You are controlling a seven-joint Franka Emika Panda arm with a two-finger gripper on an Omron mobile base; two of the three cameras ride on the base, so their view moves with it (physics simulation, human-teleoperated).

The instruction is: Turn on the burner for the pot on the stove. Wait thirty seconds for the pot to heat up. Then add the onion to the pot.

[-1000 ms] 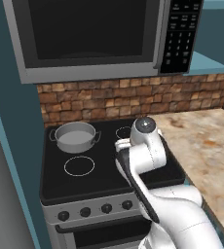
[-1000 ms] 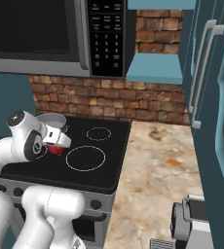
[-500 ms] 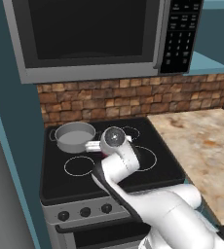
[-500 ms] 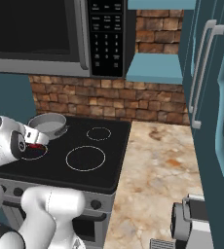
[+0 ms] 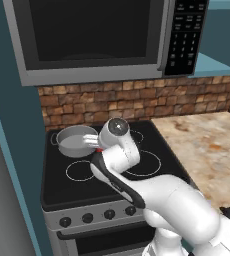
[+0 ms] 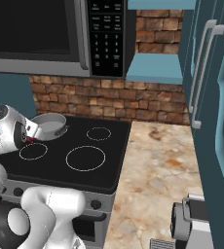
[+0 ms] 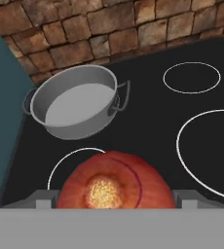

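The grey pot (image 5: 75, 141) (image 6: 49, 125) (image 7: 76, 101) stands empty on the back left of the black glass stove (image 5: 57, 186) (image 6: 110, 168), covering its burner. My gripper (image 5: 98, 145) (image 6: 33, 133) (image 7: 114, 198) hovers just in front and to the right of the pot, above the cooktop. It is shut on the red onion (image 7: 115, 181), which sits between the two fingertips (image 7: 38, 200). A sliver of the onion (image 5: 100, 149) (image 6: 30, 140) shows red at the hand. The row of black knobs (image 5: 87, 217) runs along the steel front.
A microwave (image 5: 92, 35) hangs over the stove, leaving limited height above the pot. Brick wall (image 7: 99, 29) backs the cooktop. A stone counter (image 5: 207, 145) lies to the right, and a tall teal cabinet door (image 6: 214, 97) beyond it. A teal wall (image 7: 2, 97) borders the stove's left.
My arm has swung left across the cooktop, carrying the onion from the stove's right side to just beside the pot. The pot has stayed in place.
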